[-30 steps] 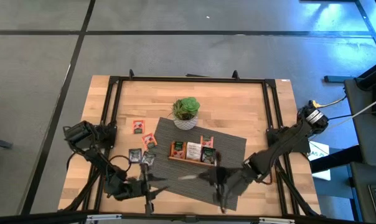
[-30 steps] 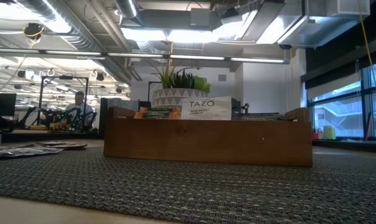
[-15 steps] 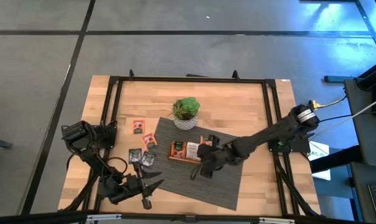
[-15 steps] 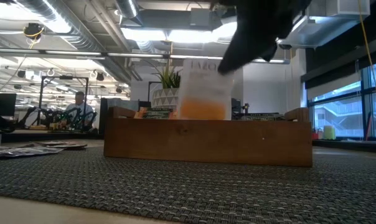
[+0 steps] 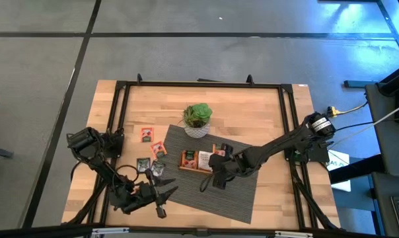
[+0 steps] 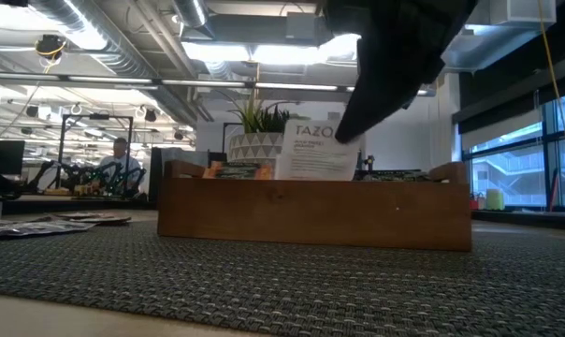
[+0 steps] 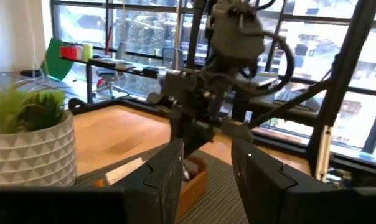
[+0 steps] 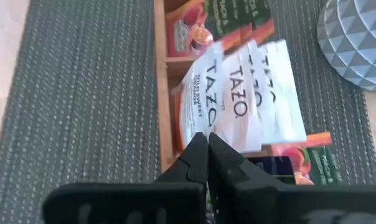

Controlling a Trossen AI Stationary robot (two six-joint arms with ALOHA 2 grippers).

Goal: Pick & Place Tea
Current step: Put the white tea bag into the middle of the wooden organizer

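A long brown wooden tray [image 5: 204, 160] sits on a grey woven mat. White TAZO sachets [image 8: 238, 93] stand in its middle compartment, orange-red ones [image 8: 188, 31] in the compartment beside it. My right gripper [image 5: 211, 163] reaches over the tray from the table's right, shut on a white sachet [image 6: 311, 150]. Several loose sachets [image 5: 146, 134] [image 5: 158, 149] [image 5: 144, 164] lie flat on the bare wood left of the mat. My left gripper [image 5: 162, 196] hovers open by the mat's near left corner, holding nothing. My right gripper pinches the white sachet between its two fingers at the upper corner [image 6: 340, 134], seen in the wrist view as the edge [image 8: 203, 126] beside the fingertips. The fingers slant down from the table's right. The sachet stands nearly upright, slightly tilted, its lower part inside the tray's middle compartment.
A white patterned pot with a green plant [image 5: 197, 119] stands at the mat's far edge, close behind the tray. A black metal frame [image 5: 120, 86] borders the table. Bare mat [image 5: 226, 195] lies near of the tray.
My right gripper has travelled from the mat's near edge toward the far side up to the tray, carrying the white sachet. Over the last half second the sachet has come down into the middle compartment. My left gripper has stayed near the mat's near left corner.
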